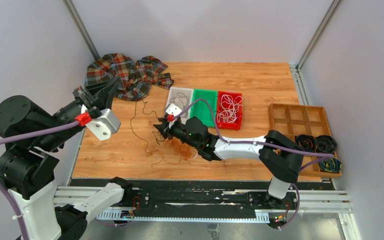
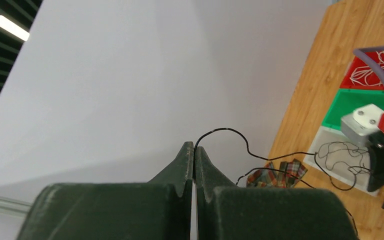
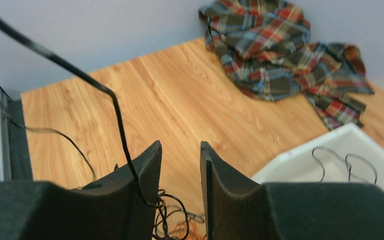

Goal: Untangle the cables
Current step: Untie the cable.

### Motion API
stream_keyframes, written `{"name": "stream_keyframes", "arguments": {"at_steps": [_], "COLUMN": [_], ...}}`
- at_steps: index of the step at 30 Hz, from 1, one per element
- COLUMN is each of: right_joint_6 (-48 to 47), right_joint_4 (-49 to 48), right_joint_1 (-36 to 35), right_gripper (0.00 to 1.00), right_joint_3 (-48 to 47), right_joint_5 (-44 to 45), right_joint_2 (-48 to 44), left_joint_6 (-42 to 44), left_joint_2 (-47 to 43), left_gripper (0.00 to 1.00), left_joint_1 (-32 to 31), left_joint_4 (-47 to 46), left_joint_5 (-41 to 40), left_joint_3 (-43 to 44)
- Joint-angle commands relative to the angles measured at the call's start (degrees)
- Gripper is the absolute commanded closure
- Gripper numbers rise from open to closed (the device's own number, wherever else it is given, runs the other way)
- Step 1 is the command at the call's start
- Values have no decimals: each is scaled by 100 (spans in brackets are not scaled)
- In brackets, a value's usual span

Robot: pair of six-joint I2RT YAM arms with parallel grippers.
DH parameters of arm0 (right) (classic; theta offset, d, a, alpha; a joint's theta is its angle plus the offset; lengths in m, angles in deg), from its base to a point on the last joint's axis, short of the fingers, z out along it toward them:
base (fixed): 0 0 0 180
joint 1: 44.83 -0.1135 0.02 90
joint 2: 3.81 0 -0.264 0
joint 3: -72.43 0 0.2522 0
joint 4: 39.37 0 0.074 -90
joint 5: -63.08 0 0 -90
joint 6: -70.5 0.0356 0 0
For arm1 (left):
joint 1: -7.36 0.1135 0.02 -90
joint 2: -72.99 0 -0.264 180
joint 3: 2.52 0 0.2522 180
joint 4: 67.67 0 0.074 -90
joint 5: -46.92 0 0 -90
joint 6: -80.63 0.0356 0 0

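Note:
A tangle of thin black and orange-brown cables (image 1: 177, 146) lies on the wooden table (image 1: 260, 85). My left gripper (image 1: 115, 82) is raised at the left, its jaws (image 2: 194, 148) shut on a black cable (image 2: 230, 130) that runs down towards the tangle. My right gripper (image 1: 160, 128) is well above the table, over the tangle's left side. In the right wrist view its jaws (image 3: 180, 146) stand open, the black cable (image 3: 115, 107) crosses the left finger, and black and orange loops (image 3: 180, 222) lie below. White cables (image 1: 229, 106) lie in a red bin.
A white bin (image 1: 179, 95) holding a black cable, a green bin (image 1: 206, 102) and a red bin (image 1: 236, 125) stand side by side mid-table. A plaid cloth (image 1: 127, 74) lies at the back left. A wooden divided tray (image 1: 300, 119) with dark coils stands right.

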Motion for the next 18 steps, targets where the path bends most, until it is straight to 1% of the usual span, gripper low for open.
{"name": "stream_keyframes", "arguments": {"at_steps": [1, 5, 8, 11, 14, 18], "right_joint_6": [212, 383, 614, 849, 992, 1153], "right_joint_4": [-708, -985, -1343, -1634, -1796, -1935], "right_joint_1": [56, 88, 88, 84, 79, 79], "right_gripper": [67, 70, 67, 66, 63, 63], "right_joint_3": [439, 758, 1079, 1319, 1452, 1572], "right_joint_5": [376, 476, 529, 628, 723, 757], "right_joint_2": [331, 579, 746, 855, 951, 1053], "left_joint_6": [-35, -49, -143, -238, -351, -557], "left_joint_2": [86, 95, 89, -55, -144, -150], "left_gripper": [100, 100, 99, 100, 100, 100], "left_joint_1": [3, 0, 1, 1, 6, 1], "left_joint_4": [-314, -791, -1338, -2090, -2897, -3532], "left_joint_5": [6, -160, -357, -596, -821, -1044], "left_joint_3": [321, 312, 201, -157, -490, -586]}}
